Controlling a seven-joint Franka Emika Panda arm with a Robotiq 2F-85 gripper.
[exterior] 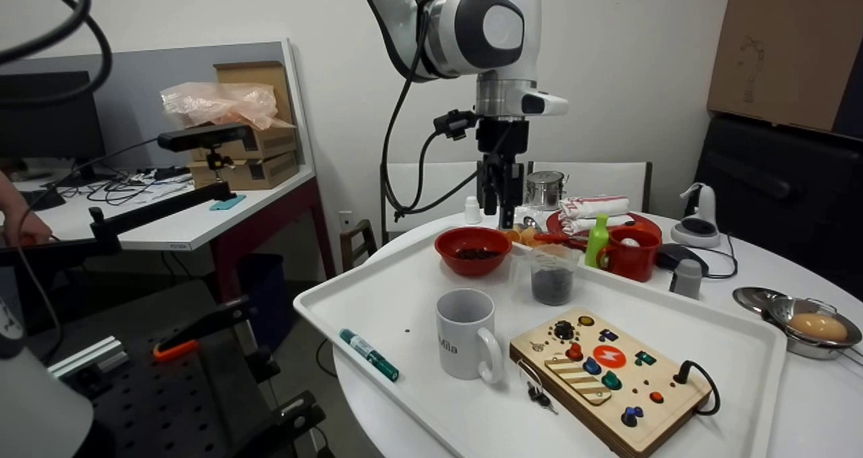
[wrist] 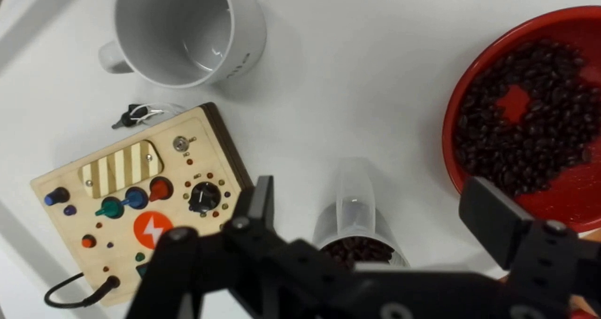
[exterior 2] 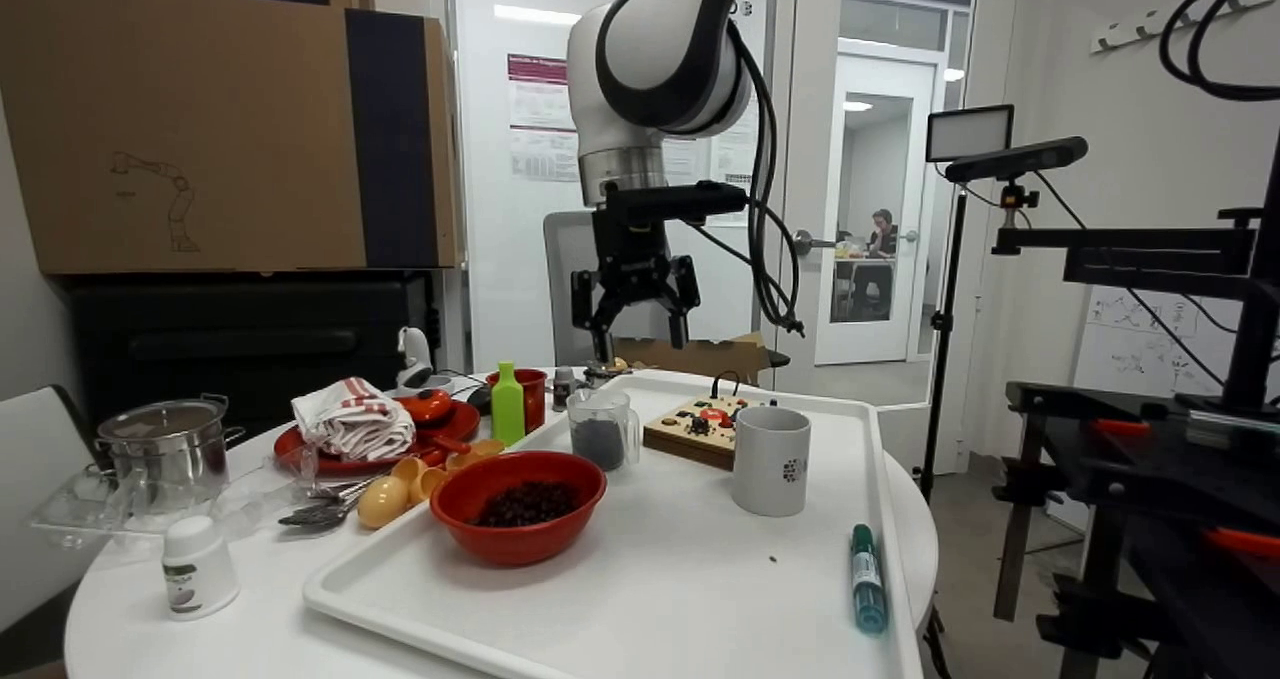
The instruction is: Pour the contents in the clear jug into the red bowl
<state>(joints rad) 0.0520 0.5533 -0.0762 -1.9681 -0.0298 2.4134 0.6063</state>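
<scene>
The clear jug (exterior: 553,279) stands upright on the white tray (exterior: 404,296) with dark beans inside; it also shows in an exterior view (exterior 2: 600,437). In the wrist view its handle (wrist: 357,213) points up the picture and its lower part is hidden by the gripper. The red bowl (exterior: 472,266) stands on the tray beside the jug, with dark beans on its bottom; it also shows in an exterior view (exterior 2: 515,547) and at the right of the wrist view (wrist: 453,121). My gripper (exterior 2: 641,344) is open and empty, high above the tray, its fingers (wrist: 368,199) spread wide.
A grey mug (exterior: 465,336) and a wooden knob box (exterior: 634,390) stand on the tray near the jug. A green marker (exterior: 369,355) lies by the tray's edge. A green bottle (exterior: 597,242), a red mug (exterior: 640,259) and orange egg-like pieces (exterior 2: 385,502) stand just outside the tray.
</scene>
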